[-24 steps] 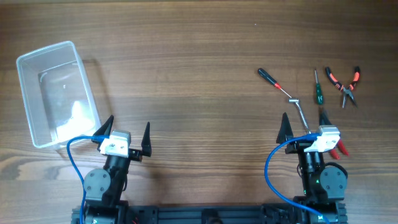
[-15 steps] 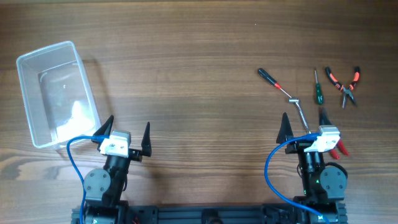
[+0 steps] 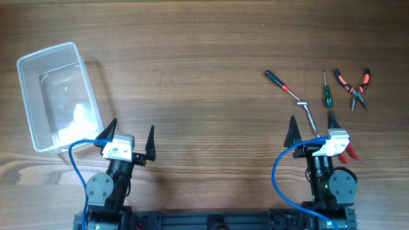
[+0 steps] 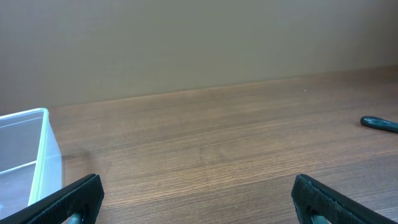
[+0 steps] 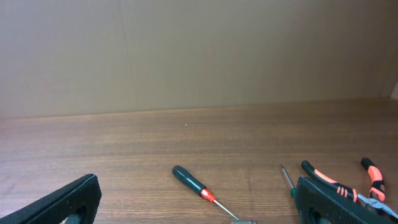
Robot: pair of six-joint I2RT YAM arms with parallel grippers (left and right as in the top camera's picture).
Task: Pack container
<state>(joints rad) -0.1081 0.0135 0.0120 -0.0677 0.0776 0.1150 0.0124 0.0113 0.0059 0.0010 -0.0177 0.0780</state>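
Observation:
The clear plastic container [image 3: 56, 92] lies empty at the far left of the table; its corner shows in the left wrist view [image 4: 28, 155]. My left gripper [image 3: 131, 139] is open and empty just right of the container's near end. My right gripper [image 3: 313, 128] is open and empty at the front right, over a metal hex key [image 3: 308, 115]. Beyond it lie a black-and-red screwdriver [image 3: 281, 83], a green screwdriver [image 3: 326, 91] and red-handled pliers [image 3: 353, 84]. The right wrist view shows the black screwdriver [image 5: 196, 184] and the pliers [image 5: 348, 186].
Another red-handled tool [image 3: 348, 152] lies partly hidden beside the right arm. Blue cables loop at both wrists. A plain wall stands behind the table.

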